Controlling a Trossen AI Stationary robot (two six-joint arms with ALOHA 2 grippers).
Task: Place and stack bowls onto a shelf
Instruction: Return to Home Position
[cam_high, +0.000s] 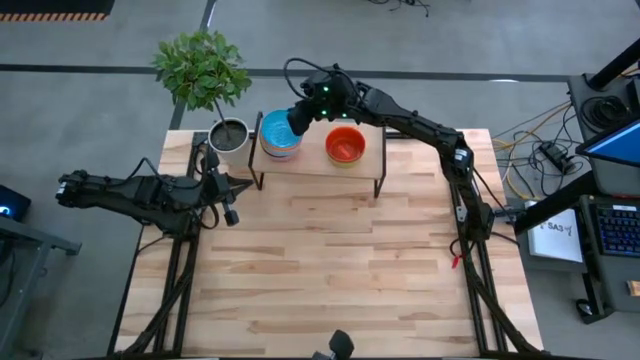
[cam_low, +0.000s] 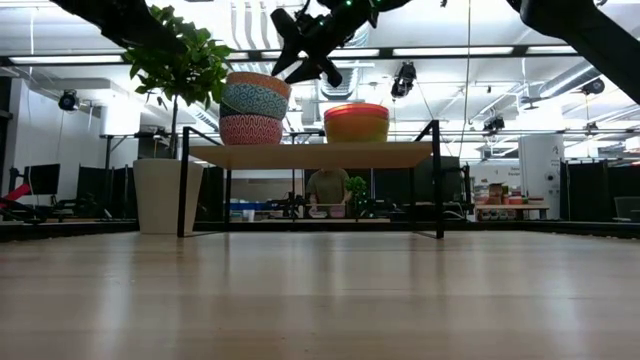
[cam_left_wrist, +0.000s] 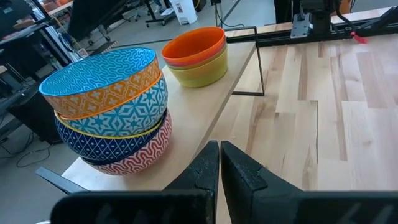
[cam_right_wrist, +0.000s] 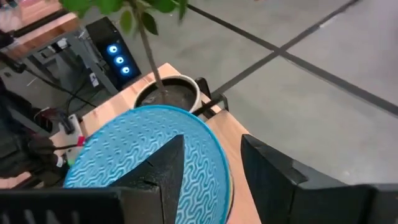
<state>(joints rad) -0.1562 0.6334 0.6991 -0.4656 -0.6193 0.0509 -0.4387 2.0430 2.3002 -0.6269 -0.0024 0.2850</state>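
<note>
The shelf (cam_high: 318, 166) stands at the table's far edge. On its left part is a stack of several patterned bowls (cam_left_wrist: 107, 109), the top one blue inside (cam_right_wrist: 146, 171). On its right part sits a red-orange bowl (cam_high: 345, 146) nested on others (cam_low: 356, 123). My right gripper (cam_right_wrist: 212, 142) hangs open at the patterned stack's right rim, one finger above the bowl's inside and one outside it; in the low view (cam_low: 310, 60) the fingertips reach the rim. My left gripper (cam_left_wrist: 219, 163) is shut and holds nothing, over the table's left side (cam_high: 228, 208).
A white pot (cam_high: 229, 135) with a leafy plant (cam_high: 203, 68) stands at the shelf's left end, close to the patterned stack. The shelf's thin black legs (cam_low: 438, 180) stand on the wooden tabletop (cam_high: 340, 270). A person shows far behind the table (cam_low: 328, 190).
</note>
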